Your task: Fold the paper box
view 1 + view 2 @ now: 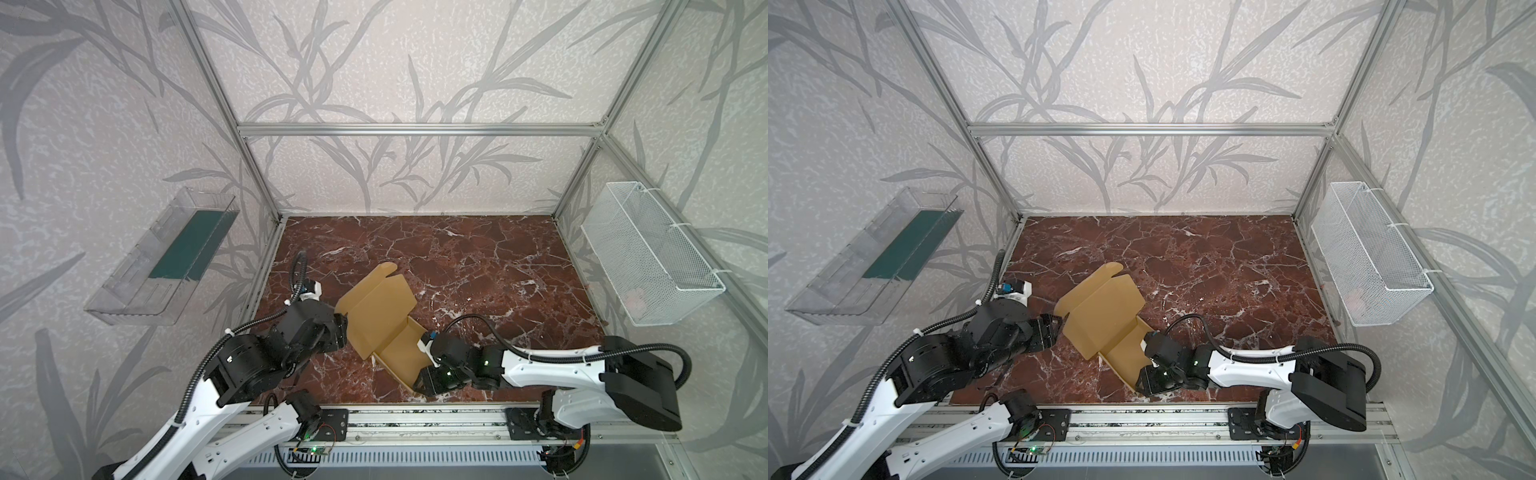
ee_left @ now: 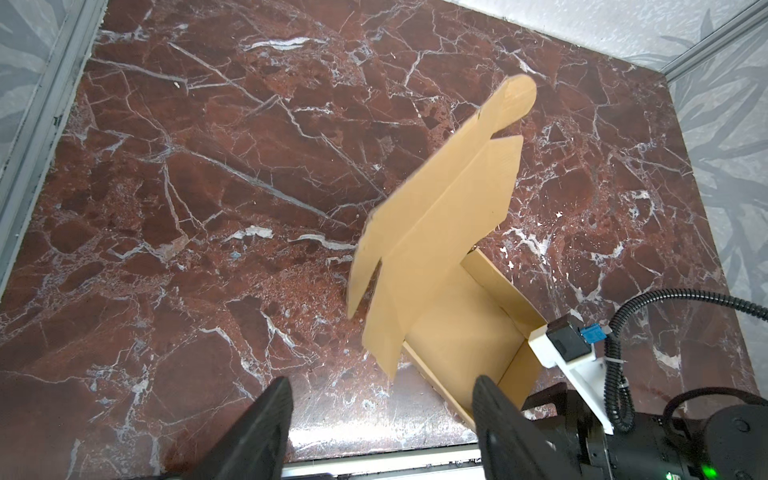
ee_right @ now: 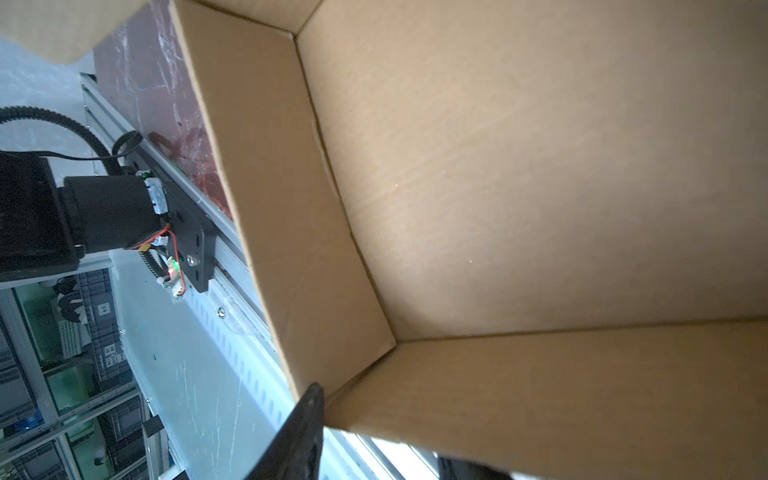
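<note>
**Tray formed, lid yet to be closed**

Just behind the front rail (image 1: 415, 415), the right gripper (image 1: 420, 380) is set at the near-right wall of the paper box (image 1: 376, 316), which lies on the marble table (image 1: 478, 270), near the front and about the middle. In the right wrist view one finger (image 3: 299, 432) is seen outside that wall's corner, while the other is hidden under the cardboard. The wall is not pinched.

The tray (image 2: 457, 332) is judged done: its front and side walls are stood up around the floor. A little farther back, the left gripper (image 2: 381, 384) is held well open and empty, just beside the lid's left edge. The lid (image 1: 1100, 320) is raised steeply, and its rounded end tab (image 2: 515, 97), the farthest part, is not folded in.

By this judgement three steps are left: the tabs are to be turned in, the lid brought down and its front strip tucked.
</note>
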You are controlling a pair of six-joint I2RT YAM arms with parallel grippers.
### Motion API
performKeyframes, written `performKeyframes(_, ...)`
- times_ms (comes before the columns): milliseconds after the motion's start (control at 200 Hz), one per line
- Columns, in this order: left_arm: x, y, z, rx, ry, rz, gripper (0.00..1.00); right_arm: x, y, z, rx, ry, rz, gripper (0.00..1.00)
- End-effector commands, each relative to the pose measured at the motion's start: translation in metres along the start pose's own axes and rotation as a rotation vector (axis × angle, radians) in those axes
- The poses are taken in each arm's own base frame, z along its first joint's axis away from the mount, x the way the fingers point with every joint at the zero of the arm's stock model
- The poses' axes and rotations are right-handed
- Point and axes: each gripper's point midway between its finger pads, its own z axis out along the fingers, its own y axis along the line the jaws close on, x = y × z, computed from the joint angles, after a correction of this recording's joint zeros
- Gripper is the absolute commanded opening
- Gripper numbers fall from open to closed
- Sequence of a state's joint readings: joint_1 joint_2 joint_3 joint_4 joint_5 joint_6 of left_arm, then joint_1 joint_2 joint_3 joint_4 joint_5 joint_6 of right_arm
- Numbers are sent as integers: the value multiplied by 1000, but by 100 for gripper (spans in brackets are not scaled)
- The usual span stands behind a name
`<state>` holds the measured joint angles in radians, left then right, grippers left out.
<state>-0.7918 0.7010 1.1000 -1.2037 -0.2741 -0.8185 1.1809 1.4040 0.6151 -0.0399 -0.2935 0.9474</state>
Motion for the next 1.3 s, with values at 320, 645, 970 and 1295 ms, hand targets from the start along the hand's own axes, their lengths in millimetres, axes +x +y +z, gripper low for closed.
performKeyframes(320, 58, 15, 40, 7, 130, -42, 69, -24, 47, -11, -117, -86, -117, 56)
performKeyframes(645, 57, 18, 58, 29, 39, -97, 69, -23, 55, -43, -145, -144, -169, 60)
performKeyframes(970, 45, 17, 77, 10, -53, -101, 66, -26, 60, -83, -123, -227, -250, 62)
performKeyframes(1295, 33, 2, 83, 82, -125, -46, 52, -28, 58, -100, -128, -296, -315, 62)
